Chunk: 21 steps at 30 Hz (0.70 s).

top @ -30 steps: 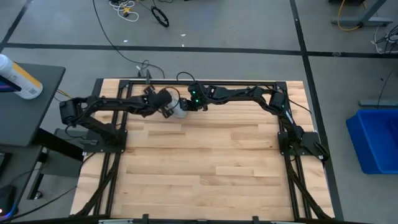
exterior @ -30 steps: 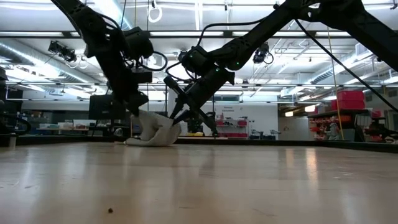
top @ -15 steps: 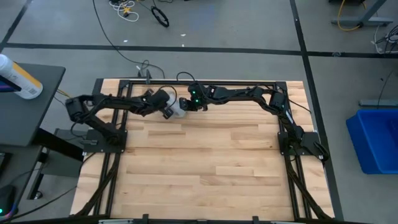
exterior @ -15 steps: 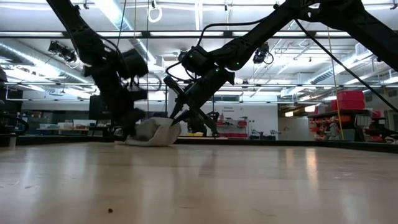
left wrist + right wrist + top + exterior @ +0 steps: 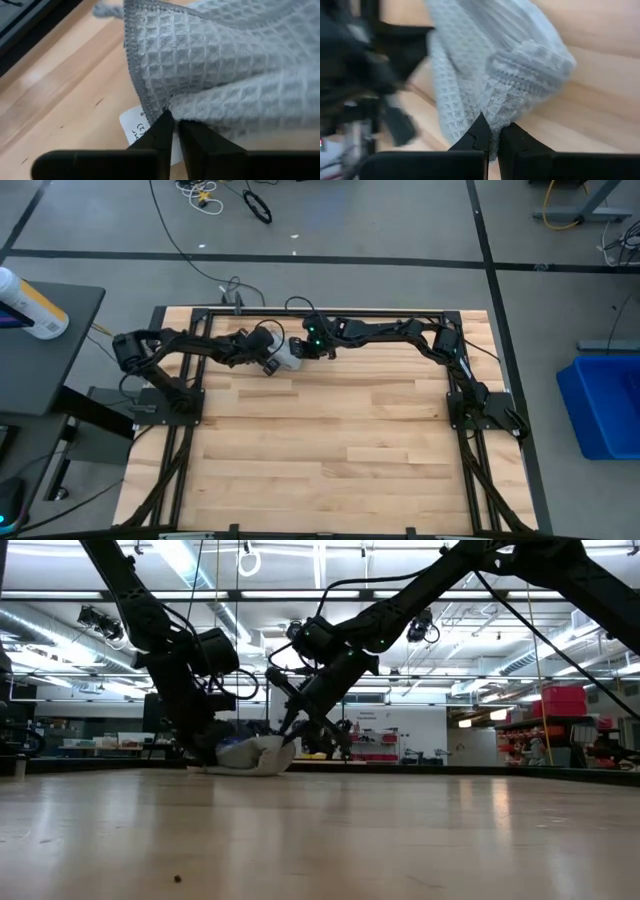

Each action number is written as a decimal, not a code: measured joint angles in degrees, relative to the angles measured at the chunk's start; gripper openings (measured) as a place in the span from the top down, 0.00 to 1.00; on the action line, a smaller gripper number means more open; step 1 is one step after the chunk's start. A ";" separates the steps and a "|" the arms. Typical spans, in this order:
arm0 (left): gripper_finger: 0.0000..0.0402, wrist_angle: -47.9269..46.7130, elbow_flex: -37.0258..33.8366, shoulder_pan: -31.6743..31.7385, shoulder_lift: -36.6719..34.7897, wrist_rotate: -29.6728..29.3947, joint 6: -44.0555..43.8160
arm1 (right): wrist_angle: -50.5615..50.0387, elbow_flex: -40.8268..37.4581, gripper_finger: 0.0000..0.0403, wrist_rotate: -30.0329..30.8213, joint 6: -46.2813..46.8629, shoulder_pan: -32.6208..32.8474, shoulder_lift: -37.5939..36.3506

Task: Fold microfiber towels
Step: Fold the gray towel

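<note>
The light grey-blue waffle-textured towel (image 5: 284, 355) lies bunched at the table's far edge between both grippers; it also shows in the low view (image 5: 252, 752). My left gripper (image 5: 266, 360) is shut on the towel's left part. My right gripper (image 5: 300, 350) is shut on its right part. The white tag (image 5: 137, 131) lies on the wood beside the left fingers. My left gripper pinches the towel at a corner by its darker stitched edge (image 5: 159, 111), next to the white tag, between its two fingers. That part sits low at the tabletop. My right gripper pinches a bunched fold of the towel (image 5: 496, 119) between its two fingers, slanting down from the table's right side. The towel's lower part rests on the table.
A black frame rail (image 5: 330, 313) runs along the far edge just behind the towel. Bare wood (image 5: 330, 440) spreads toward the near edge. A blue bin (image 5: 605, 405) stands off the table at the right.
My left gripper has gone down, carrying its part of the towel down to the table. The towel now lies lower and flatter. My right gripper has kept still.
</note>
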 joint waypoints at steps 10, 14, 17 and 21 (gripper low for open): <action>0.82 -0.82 -0.07 -0.17 -7.82 4.72 -0.44 | -16.03 0.02 0.97 0.59 -7.64 1.10 -0.34; 0.81 -1.48 -0.07 -0.11 -13.71 5.08 0.10 | -23.02 0.02 0.97 4.35 -10.04 1.51 -1.73; 0.82 -3.00 -0.07 -0.13 -18.78 6.19 0.48 | -25.31 0.00 0.97 6.54 -13.98 1.50 -3.99; 0.84 -6.22 -0.02 0.04 -23.70 5.99 0.26 | -24.42 0.00 0.90 6.53 -16.36 0.67 -6.40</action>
